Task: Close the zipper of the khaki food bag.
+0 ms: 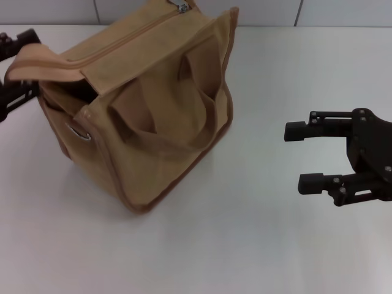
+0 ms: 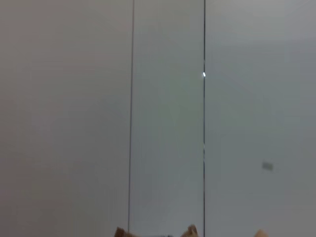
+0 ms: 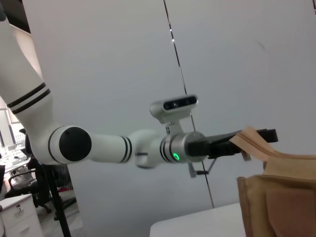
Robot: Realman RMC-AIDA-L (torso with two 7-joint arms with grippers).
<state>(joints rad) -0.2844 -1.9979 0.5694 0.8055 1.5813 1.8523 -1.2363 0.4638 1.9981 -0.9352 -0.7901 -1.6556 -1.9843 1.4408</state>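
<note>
The khaki food bag (image 1: 165, 141) stands on the white table (image 1: 257, 245) at left centre, handles drooping on its near side. Its zipper (image 1: 119, 38) runs along the top panel, with the silver pull (image 1: 182, 7) at the far end. A dark gap (image 1: 73, 92) shows under the panel at the near left end. My left gripper (image 1: 30, 64) at the far left is opening at the panel's strap-like end (image 1: 43, 64). The right wrist view shows the same gripper (image 3: 247, 143) above the bag (image 3: 276, 197). My right gripper (image 1: 306, 156) is open and empty, to the right of the bag.
A round silver eyelet (image 1: 79, 131) sits on the bag's left side. A tiled wall (image 1: 275, 12) rises behind the table. The left wrist view shows mostly wall, with scraps of tan fabric (image 2: 190, 230) at its edge.
</note>
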